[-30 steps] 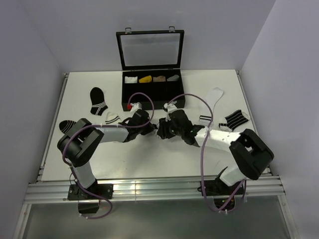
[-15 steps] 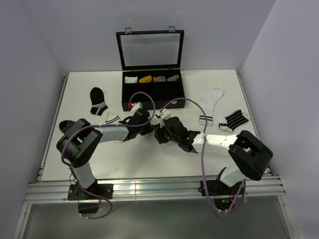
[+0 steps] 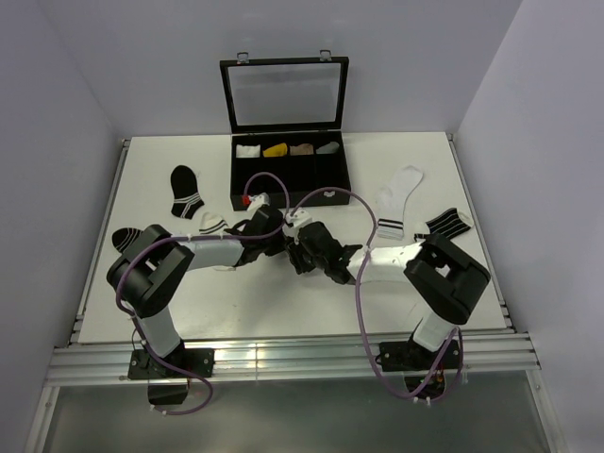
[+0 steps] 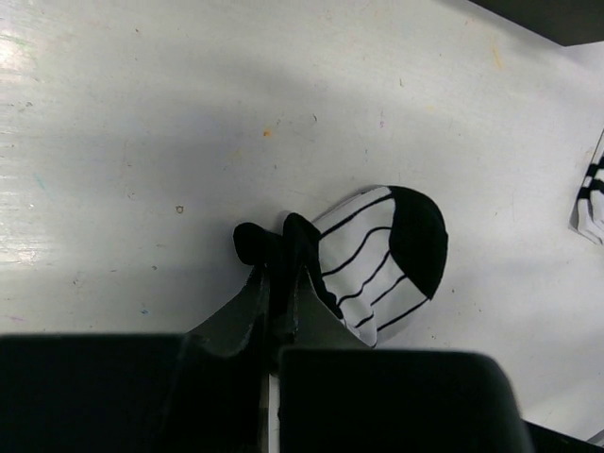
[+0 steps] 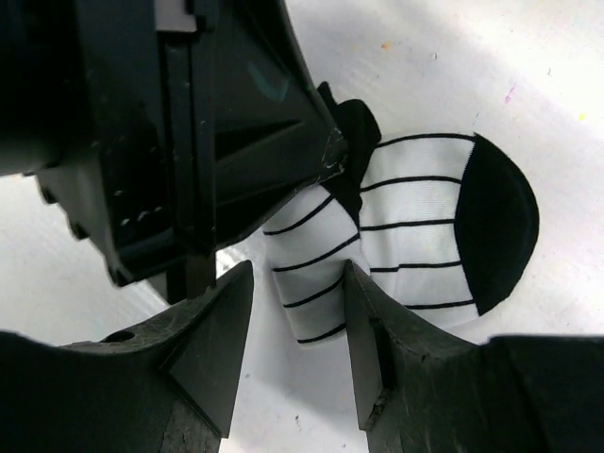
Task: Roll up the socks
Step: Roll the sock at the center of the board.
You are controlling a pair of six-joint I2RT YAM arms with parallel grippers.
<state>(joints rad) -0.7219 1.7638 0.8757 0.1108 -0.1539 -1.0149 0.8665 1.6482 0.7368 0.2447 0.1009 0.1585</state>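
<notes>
A white sock with thin black lines and a black toe [image 4: 377, 255] lies on the white table, partly folded. My left gripper [image 4: 276, 269] is shut on its black edge. The sock also shows in the right wrist view [image 5: 415, 217]. My right gripper [image 5: 298, 276] is open, its fingers [image 5: 226, 321] standing either side of the folded striped end, close against the left gripper. In the top view both grippers meet mid-table, left [image 3: 276, 243] and right [image 3: 302, 253], and hide the sock. A plain white sock with a black-banded cuff [image 3: 400, 186] lies at the right.
An open black compartment box [image 3: 332, 175] with small rolled bundles stands at the back. A black sock with white stripes [image 3: 186, 192], a small white-black sock [image 3: 212, 224] and a dark-toed sock [image 3: 125, 238] lie left. A black striped sock [image 3: 445, 225] lies right.
My right gripper has moved left, up against the left gripper and over the sock. The left gripper has stayed almost where it was, holding the sock's edge.
</notes>
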